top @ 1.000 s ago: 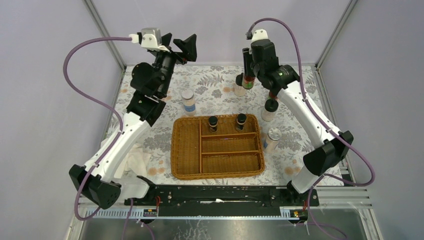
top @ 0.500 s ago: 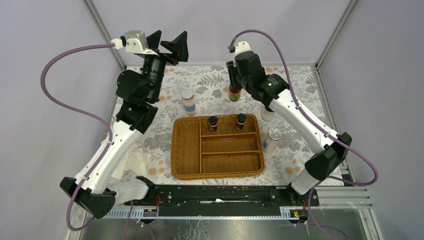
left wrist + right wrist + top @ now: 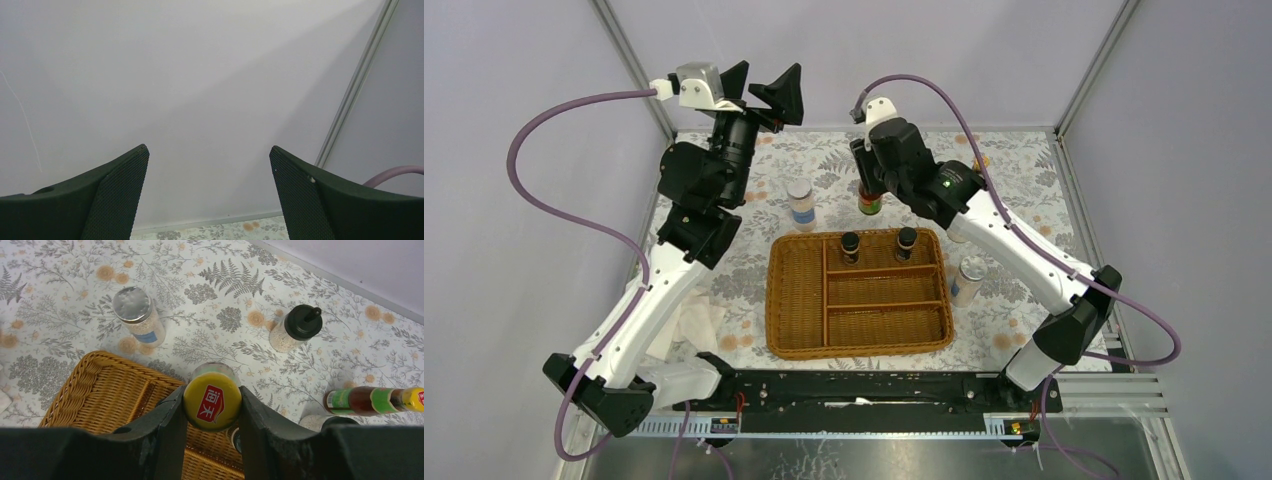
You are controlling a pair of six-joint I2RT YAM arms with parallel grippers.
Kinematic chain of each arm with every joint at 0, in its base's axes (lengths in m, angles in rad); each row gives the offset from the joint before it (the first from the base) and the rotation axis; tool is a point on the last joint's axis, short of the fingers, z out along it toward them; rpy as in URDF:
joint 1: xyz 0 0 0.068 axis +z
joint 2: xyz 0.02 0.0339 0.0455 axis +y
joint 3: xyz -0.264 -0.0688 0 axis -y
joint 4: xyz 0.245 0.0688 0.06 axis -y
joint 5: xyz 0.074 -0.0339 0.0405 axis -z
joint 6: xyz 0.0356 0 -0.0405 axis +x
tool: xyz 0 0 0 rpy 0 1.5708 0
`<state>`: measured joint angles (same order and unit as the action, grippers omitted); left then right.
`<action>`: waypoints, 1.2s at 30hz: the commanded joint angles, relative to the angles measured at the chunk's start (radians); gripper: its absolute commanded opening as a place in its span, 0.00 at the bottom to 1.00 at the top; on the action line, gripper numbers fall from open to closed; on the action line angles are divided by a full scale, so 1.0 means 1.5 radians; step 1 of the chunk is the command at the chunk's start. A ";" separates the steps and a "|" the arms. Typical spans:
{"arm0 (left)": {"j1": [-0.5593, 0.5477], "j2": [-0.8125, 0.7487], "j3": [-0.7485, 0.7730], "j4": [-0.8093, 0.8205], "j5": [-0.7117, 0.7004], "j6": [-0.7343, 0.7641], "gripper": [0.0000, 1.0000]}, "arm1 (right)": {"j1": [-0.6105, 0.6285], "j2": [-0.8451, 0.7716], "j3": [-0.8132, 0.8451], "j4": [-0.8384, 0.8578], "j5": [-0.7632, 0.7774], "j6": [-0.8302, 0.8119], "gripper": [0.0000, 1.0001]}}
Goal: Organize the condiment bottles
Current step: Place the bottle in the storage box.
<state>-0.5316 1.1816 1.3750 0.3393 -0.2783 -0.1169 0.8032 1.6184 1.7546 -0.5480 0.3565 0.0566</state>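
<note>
Both fingers (image 3: 167, 425) of the right jaws are pressed against the neck of a yellow-capped bottle (image 3: 212, 402), pinching it just under the cap. Its long axis stands upright, so the wrist camera looks straight down on the cap. From that view the bottle hangs about over the far rim of the basket (image 3: 796, 300). The overhead view puts it just beyond that rim, so I cannot tell exactly which. Either way the basket's compartments lie toward the arm bases from the bottle, and I judge the coming move to be a short carry that way followed by a straight lowering. Two dark jars (image 3: 850, 245) stand in the basket's far row, close under the bottle's likely path, so it should pass between or over them. The rows nearer the bases show only wicker. Beyond the basket's far left corner a silver-lidded shaker (image 3: 135, 310) stands on the worktop (image 3: 724, 270). A cream jar (image 3: 295, 330) with a black knobbed lid stands beyond the far rim, and a second yellow-capped bottle (image 3: 372, 400) stands upright off the far right corner. The left jaws are spread wide, raised high beyond the basket's far left corner, facing the back wall and holding nothing; the right arm is plainly the nearer.
</note>
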 commanded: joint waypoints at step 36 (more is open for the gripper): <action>-0.015 -0.020 0.010 0.059 -0.037 0.073 0.94 | 0.127 0.100 0.121 0.095 0.007 -0.028 0.00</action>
<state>-0.5438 1.1618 1.3750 0.3672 -0.3077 -0.0395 0.9672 1.7798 1.8542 -0.5278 0.3550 0.0315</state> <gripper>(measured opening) 0.944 0.444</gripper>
